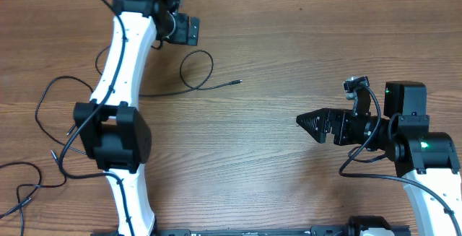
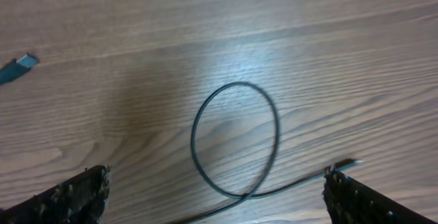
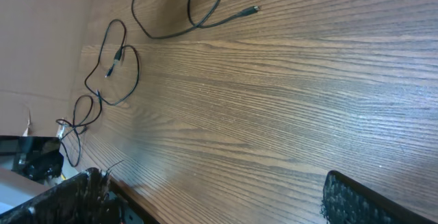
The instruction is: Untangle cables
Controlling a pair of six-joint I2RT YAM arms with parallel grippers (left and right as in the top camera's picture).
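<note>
Cables lie as thin black loops at the far left of the wooden tabletop, near its edge. Several loops cross each other, but which strand goes over which is too small to tell. The left arm runs up the left side, white with black joints. The left gripper is at the top, jaws spread wide and gripping nothing. Just right of that arm lies a separate looped cable: one round ring that crosses itself once, then a short tail ending in a small plug pointing right. In the left wrist view the ring sits on the wood between the two fingers, touching neither, and a bluish connector tip shows at the left edge. The right gripper is on the right side, pointing left, well apart from every cable. The right wrist view shows its jaws released wide with only wood between them.
</note>
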